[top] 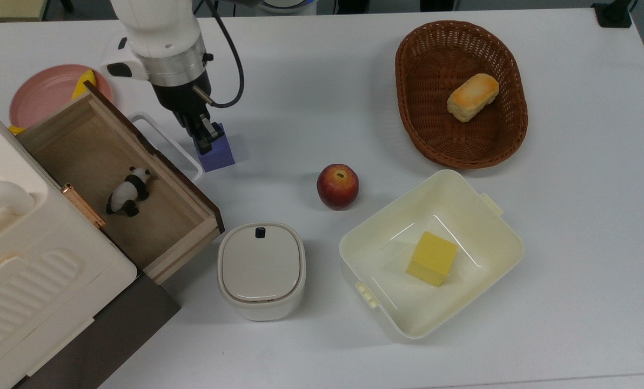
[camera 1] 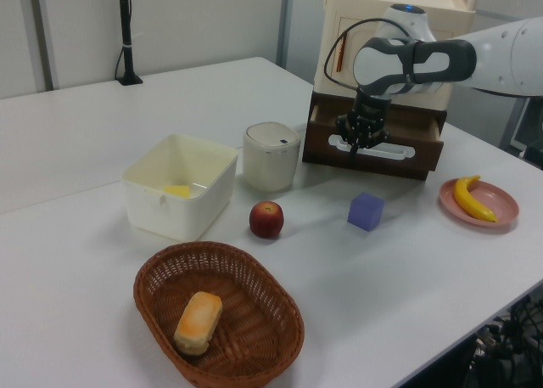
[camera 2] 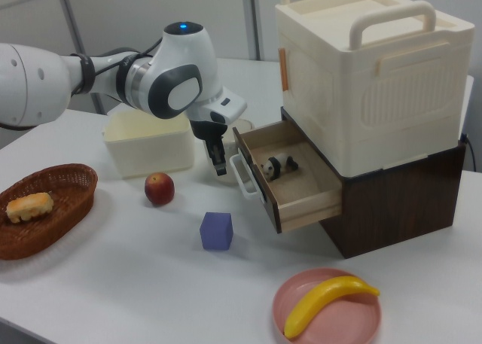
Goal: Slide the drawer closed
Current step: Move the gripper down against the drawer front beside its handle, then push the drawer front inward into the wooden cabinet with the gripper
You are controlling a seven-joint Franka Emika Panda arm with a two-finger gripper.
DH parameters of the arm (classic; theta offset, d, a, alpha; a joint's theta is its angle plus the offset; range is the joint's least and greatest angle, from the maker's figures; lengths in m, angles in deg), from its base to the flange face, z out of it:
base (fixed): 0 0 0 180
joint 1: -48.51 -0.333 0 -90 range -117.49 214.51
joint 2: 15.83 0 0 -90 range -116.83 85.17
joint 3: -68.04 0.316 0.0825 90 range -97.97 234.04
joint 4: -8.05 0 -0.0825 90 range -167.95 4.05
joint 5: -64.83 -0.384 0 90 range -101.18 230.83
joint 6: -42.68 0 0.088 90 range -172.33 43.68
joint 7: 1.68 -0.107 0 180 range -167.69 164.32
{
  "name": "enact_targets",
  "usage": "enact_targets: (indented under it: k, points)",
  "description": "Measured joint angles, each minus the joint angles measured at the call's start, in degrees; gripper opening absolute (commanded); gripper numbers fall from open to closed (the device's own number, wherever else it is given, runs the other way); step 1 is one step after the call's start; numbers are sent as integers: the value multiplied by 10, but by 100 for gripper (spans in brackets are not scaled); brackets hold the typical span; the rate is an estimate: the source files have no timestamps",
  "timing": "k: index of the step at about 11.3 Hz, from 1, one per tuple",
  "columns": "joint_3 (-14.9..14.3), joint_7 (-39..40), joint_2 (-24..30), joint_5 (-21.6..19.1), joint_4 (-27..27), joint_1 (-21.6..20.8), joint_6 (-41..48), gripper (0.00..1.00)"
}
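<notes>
Pink nearest in the right view: plate (camera 2: 355, 319) at five o'clock of the scene, banana (camera 2: 331, 296) lying on it. Further in, purple cube (camera 2: 217, 231) at seven o'clock, alone on the white table (camera 2: 135, 284). At nine o'clock, wicker basket (camera 2: 75, 172) with a bread roll (camera 2: 28, 206) inside, then a red apple (camera 2: 159, 188) a little beyond. Next, near centre, the drawer (camera 2: 303, 184): light wood, dark front panel, white loop handle (camera 2: 242, 177), standing well out of the brown cabinet (camera 2: 399, 201) under a cream carry-box (camera 2: 376, 80), toy panda (camera 2: 275, 165) loose on its floor. Just at nine o'clock of the handle, the gripper (camera 2: 219, 165), pointing down, near the loop but apart from it, fingers pressed together and pinching nothing. From above, lies between handle and cube, overlapping the cube's ten-o'clock corner. Farthest, cream tub (camera 2: 147, 144) at ten o'clock. Judged stiff and fairly light, probably sliding on plain wood sides, so apt to bind if shoved at one corner. No grasp needed: press against the middle of the dark panel, beside or inside the loop, and push straight toward the cabinet. Handle probably thin; better not to lean on it alone. Panda likely to topple under a sharp shove, so go steadily.
</notes>
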Motion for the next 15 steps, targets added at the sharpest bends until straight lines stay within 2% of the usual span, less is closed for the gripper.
enact_targets:
  k: [10,15]
  points:
    - [-1,1,-5,0,2,14,-42,0]
    - [-10,1,-13,-2,4,14,-68,0]
